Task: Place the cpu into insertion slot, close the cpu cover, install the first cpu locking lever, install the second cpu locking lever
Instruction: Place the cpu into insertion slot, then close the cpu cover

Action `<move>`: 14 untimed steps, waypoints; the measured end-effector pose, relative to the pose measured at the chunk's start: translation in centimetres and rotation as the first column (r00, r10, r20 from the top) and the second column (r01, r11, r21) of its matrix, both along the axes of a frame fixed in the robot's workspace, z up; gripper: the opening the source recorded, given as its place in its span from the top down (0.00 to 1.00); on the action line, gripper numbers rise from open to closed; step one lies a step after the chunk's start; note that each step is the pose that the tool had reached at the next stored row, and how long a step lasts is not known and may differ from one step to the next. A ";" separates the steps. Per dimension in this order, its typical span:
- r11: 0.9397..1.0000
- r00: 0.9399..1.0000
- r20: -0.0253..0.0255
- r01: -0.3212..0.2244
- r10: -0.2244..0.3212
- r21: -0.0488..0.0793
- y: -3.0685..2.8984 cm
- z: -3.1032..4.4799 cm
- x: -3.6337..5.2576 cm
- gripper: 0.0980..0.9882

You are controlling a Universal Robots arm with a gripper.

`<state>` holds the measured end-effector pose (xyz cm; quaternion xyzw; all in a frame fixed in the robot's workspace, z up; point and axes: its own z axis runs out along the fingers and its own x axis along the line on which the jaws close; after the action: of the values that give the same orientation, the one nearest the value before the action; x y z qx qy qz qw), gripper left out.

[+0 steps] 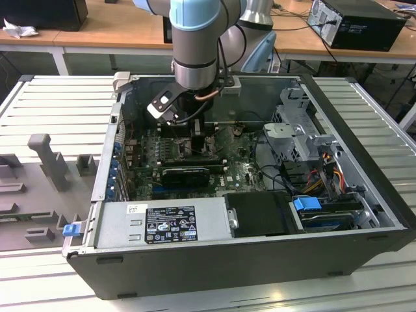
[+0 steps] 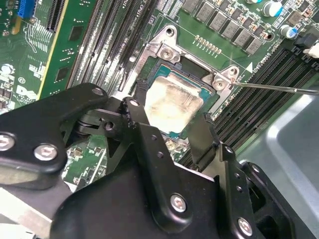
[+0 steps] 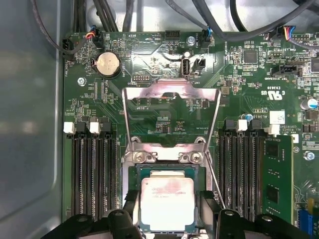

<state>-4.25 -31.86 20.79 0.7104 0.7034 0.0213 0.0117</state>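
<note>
The cpu, a pale silver square on a green base, lies level inside the black-framed insertion slot. My gripper straddles it, and its black fingers stand open beside two opposite edges of the chip. The cpu cover, a silver frame plate, is flipped back at a slant over the board beyond the socket's hinge screws. A thin wire locking lever stands free beside the socket. In the exterior view the arm reaches down into the open computer case, with the gripper over the green board.
Long black memory slots flank the socket, and one holds a green module. A coin battery and cables lie past the cover. The grey labelled box, drive bays and case walls hem in the board.
</note>
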 end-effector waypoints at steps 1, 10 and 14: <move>1.000 1.000 0.000 0.000 0.000 0.000 0.00 0.11 0.00 0.52; 1.000 1.000 0.000 0.000 0.000 0.000 0.00 0.60 0.00 0.99; 1.000 1.000 0.000 0.000 0.000 0.000 0.00 0.77 0.00 0.99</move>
<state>-4.24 -31.86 21.56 0.7104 0.7034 0.0213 0.0117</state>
